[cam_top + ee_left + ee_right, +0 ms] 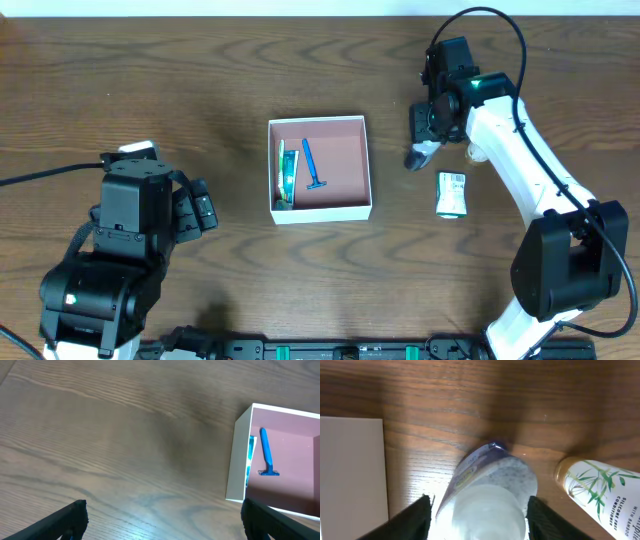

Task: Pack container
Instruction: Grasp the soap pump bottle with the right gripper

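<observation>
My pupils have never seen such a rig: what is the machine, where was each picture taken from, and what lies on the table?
Two robot arms work at a wooden table. One picture looks down from above; the other two come from a camera on each wrist. In the middle sits a shallow container, holding a blue razor and a green-and-white packet. The right gripper is part open around a small clear tube; a bamboo-print bottle lies beside it. The left gripper is open and empty.
</observation>
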Motion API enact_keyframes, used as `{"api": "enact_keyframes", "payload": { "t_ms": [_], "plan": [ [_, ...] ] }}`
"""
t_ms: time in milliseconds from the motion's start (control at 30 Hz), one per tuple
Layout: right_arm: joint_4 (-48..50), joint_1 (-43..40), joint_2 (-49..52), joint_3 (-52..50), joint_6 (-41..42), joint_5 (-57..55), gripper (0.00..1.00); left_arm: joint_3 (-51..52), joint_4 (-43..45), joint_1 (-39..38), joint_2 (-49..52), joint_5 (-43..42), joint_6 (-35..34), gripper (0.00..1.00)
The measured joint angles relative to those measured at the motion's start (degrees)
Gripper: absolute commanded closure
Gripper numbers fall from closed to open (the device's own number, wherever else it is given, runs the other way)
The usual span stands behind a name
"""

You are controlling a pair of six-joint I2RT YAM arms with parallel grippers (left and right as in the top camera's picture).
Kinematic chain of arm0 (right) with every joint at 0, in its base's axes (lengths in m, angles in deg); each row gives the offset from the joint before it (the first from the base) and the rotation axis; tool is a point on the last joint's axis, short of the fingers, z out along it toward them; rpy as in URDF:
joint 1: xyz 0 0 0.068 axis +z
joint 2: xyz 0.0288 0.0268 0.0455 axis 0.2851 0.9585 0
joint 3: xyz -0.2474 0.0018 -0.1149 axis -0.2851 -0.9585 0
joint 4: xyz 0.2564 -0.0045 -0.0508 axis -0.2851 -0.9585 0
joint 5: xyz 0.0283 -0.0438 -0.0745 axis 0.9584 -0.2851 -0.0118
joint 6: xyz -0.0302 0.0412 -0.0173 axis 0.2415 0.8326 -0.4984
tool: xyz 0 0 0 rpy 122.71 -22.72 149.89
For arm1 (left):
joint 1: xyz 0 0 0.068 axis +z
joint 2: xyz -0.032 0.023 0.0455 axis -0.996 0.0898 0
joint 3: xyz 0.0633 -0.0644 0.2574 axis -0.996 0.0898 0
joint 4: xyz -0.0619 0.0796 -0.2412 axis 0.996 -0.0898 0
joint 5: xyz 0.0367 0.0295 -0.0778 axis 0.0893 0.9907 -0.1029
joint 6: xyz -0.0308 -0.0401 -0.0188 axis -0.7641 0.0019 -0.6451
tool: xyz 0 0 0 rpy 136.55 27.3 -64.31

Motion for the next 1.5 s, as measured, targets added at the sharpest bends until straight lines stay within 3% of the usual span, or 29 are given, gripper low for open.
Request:
{"api": "enact_keyframes", "payload": {
  "t_ms": [167,267,333,400,567,633,700,867,967,1133,1367,1500],
  "plan": [
    [-0.1,0.0,0.0,0.0,0.2,-0.8,0.48,0.0,0.0,0.0,0.0,0.0,0.0,0.02],
    [-0.3,0.0,0.0,0.0,0.7,-0.7,0.29,0.0,0.0,0.0,0.0,0.0,0.0,0.02],
    [-0.7,0.0,0.0,0.0,0.9,-0.7,0.26,0.0,0.0,0.0,0.0,0.0,0.0,0.02],
    [-0.8,0.0,0.0,0.0,1.0,-0.7,0.28,0.0,0.0,0.0,0.0,0.0,0.0,0.02],
    [-0.9,0.0,0.0,0.0,1.2,-0.7,0.45,0.0,0.0,0.0,0.0,0.0,0.0,0.02],
    [-1.3,0.0,0.0,0.0,1.5,-1.0,0.46,0.0,0.0,0.0,0.0,0.0,0.0,0.02],
    [-1.9,0.0,0.0,0.0,1.7,-1.1,0.34,0.0,0.0,0.0,0.0,0.0,0.0,0.02],
    [-3.4,0.1,0.0,0.0,2.6,-0.9,0.16,0.0,0.0,0.0,0.0,0.0,0.0,0.02],
    [-3.7,0.1,0.0,0.0,2.7,-1.0,0.14,0.0,0.0,0.0,0.0,0.0,0.0,0.02],
    [-4.6,0.1,0.0,0.0,2.7,-1.0,0.18,0.0,0.0,0.0,0.0,0.0,0.0,0.02],
    [-4.6,0.1,0.0,0.0,2.8,-1.2,0.41,0.0,0.0,0.0,0.0,0.0,0.0,0.02],
    [-3.9,0.1,0.0,0.0,3.0,-1.2,0.41,0.0,0.0,0.0,0.0,0.0,0.0,0.02]
  ]
}}
